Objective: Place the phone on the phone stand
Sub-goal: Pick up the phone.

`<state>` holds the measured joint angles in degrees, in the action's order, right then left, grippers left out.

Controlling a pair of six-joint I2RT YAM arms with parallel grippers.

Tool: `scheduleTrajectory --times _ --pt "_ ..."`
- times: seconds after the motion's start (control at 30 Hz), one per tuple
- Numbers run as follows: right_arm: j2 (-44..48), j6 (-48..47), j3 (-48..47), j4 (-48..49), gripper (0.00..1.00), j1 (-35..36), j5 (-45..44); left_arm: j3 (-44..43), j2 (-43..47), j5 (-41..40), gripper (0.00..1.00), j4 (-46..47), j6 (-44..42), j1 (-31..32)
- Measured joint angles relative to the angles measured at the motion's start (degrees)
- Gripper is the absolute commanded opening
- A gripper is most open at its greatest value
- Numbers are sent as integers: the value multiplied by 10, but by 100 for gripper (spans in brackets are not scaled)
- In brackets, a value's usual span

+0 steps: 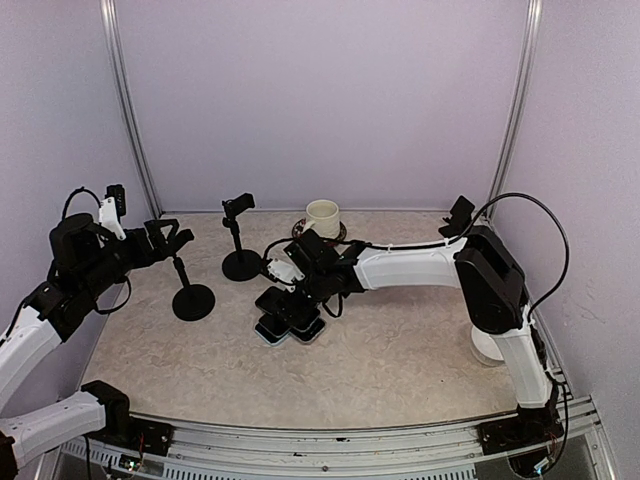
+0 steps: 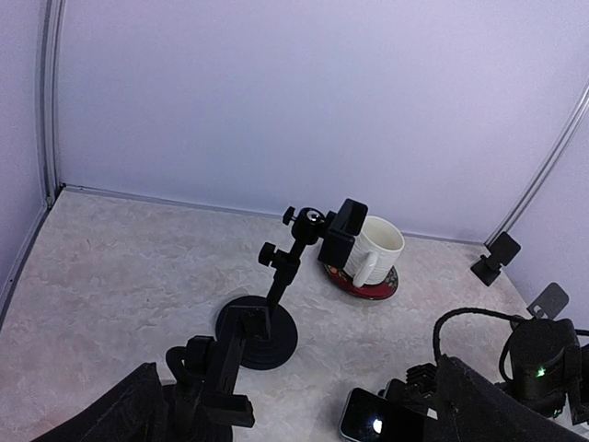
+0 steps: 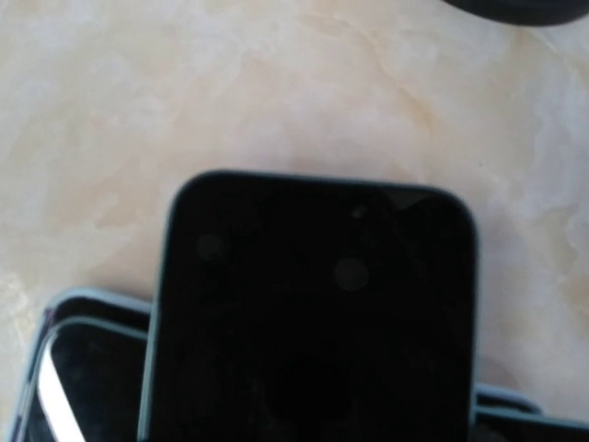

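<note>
Dark-screened phones (image 1: 290, 328) in pale blue cases lie overlapping mid-table. The top phone (image 3: 313, 313) fills the right wrist view, with another phone (image 3: 83, 368) under it at the left. My right gripper (image 1: 290, 300) is low over this pile; its fingers do not show, so its state is unclear. A black phone stand (image 1: 192, 300) rises at the left, and its clamp (image 2: 216, 373) sits between the wide-apart fingers of my open left gripper (image 1: 168, 240), nearer the left finger. One phone (image 2: 373, 419) shows at the bottom of the left wrist view.
A second black stand (image 1: 241, 262) is behind, its clamp up by a white mug (image 1: 322, 217) on a red coaster (image 2: 363, 285). A small black clip (image 1: 460, 213) sits at the back right. A white object (image 1: 485, 345) lies by the right arm. Walls enclose three sides.
</note>
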<state>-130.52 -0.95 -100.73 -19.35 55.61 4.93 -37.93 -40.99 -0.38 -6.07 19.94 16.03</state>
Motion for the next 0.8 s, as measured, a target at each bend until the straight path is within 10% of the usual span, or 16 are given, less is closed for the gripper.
scheduleTrajectory --times 0.33,0.8 --pt "0 3 -8 -1 61 1 11 0 -2 1 99 0 2 -3" --pt "-1 6 -38 -65 81 1 22 0 -5 2 99 0 3 -3"
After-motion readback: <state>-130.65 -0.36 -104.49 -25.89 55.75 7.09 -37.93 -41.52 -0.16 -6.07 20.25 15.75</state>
